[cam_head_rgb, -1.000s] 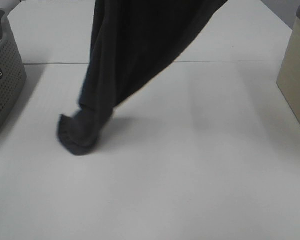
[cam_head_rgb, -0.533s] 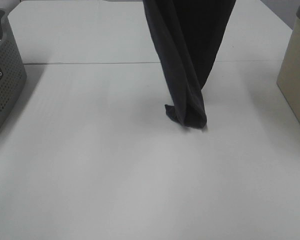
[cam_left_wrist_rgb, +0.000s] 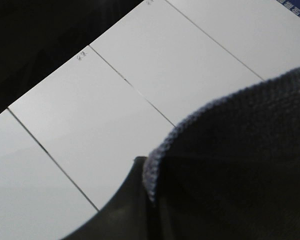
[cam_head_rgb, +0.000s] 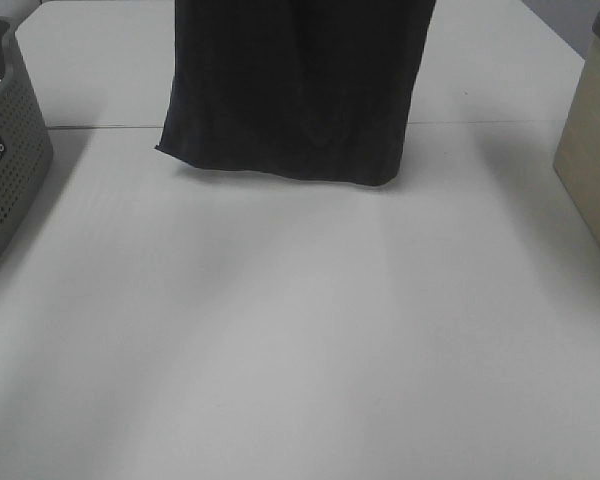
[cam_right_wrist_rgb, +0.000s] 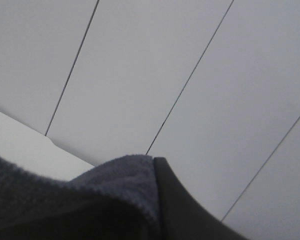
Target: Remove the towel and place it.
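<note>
The towel, a dark charcoal cloth, hangs spread out wide at the back middle of the exterior view, running out of the top of the frame. Its lower hem hangs straight and seems just above the white table. Both grippers are out of the exterior view, above its top. In the left wrist view the towel's hemmed edge lies against a dark finger of my left gripper. In the right wrist view towel fabric lies against a dark finger of my right gripper. Both wrist cameras face white panels.
A grey perforated basket stands at the table's left edge. A beige box stands at the right edge. A thin seam crosses the table behind the towel's hem.
The towel hung bunched with its tip touching the table at the left, then swung to the right. Now it is lifted and spread wide, with its hem off the table.
</note>
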### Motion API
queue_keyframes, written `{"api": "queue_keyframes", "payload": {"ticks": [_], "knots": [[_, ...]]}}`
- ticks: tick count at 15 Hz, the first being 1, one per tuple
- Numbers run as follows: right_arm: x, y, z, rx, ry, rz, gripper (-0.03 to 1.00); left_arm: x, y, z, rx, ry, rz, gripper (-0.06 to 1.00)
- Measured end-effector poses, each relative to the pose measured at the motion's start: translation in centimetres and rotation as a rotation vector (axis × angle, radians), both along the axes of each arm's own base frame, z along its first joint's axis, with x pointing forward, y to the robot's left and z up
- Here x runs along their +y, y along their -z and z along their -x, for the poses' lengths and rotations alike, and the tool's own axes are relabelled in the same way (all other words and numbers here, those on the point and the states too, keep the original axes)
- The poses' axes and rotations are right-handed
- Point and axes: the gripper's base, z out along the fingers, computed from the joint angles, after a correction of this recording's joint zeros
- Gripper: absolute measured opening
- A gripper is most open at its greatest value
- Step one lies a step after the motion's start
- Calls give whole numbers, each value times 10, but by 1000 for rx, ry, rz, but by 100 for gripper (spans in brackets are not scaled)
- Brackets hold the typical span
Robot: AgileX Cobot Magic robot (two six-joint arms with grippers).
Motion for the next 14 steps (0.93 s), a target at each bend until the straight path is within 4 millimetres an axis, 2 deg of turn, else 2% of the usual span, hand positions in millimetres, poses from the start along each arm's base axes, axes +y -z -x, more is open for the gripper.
{"api": "queue_keyframes", "payload": {"ticks": [3,6,7,8,10,14], "knots": [[12,12,-28,-74,-63,-37,1,24,25,-32,-22,-41,87,0],[11,17,-49,-121,-80,-101,1,39,40,-56,-30,-64,169,0],[13,22,-57,-131,-87,-112,1,39,46,-66,-33,-54,198,0],[14,33,-73,-163,-115,-129,1,35,47,-80,-80,-19,263,0],[10,37,-83,-198,-141,-162,1,31,52,-92,-124,12,313,0],[-5,35,-92,-253,-167,-234,1,30,51,-97,-124,51,368,0]]}}
